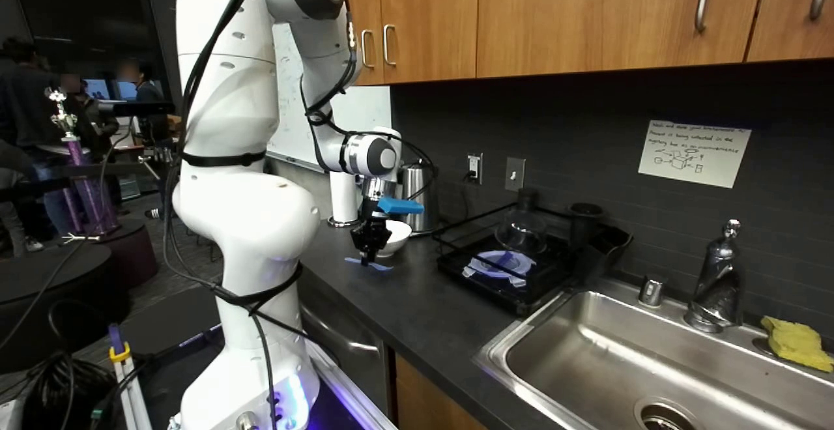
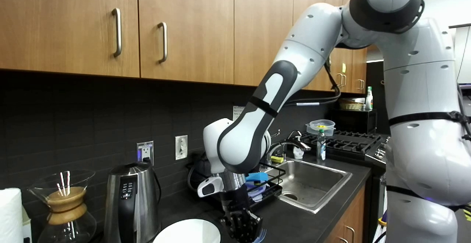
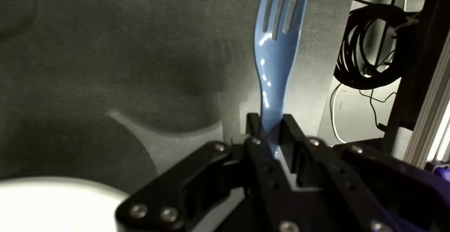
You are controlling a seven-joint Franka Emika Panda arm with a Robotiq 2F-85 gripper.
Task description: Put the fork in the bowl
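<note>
The Robotiq gripper (image 3: pixel 271 128) has its jaws closed down on the slim handle of the blue fork (image 3: pixel 277 52), which it holds low over the dark countertop (image 3: pixel 158 66), the four tines pointing away from the grip. The white bowl (image 2: pixel 189 232) sits upright on that countertop just beside the gripper in both exterior views, and the fork is outside it. Near the bowl rises the stainless electric kettle (image 2: pixel 141 202); next to that, in an exterior view, is a glass pour-over coffee maker (image 2: pixel 66 208) with a wooden collar and striped straws (image 2: pixel 65 185) in its cone. A paper towel roll (image 1: pixel 343 199) stands a little farther off. On another stretch of the counter the black dish rack (image 1: pixel 479 286) bears a round lilac lid (image 1: pixel 518 264), and past it lies the stainless sink (image 1: pixel 554 345), with a chrome faucet (image 1: pixel 715 280) and a yellow sponge (image 1: pixel 798 345) at its back edge. Behind runs the dark tiled backsplash (image 1: pixel 580 137), a handwritten sheet (image 1: pixel 694 153) fixed to it, under wooden cabinets (image 1: pixel 541 19). Farthest along, beyond the sink, is a gas stove (image 2: pixel 346 145).
</note>
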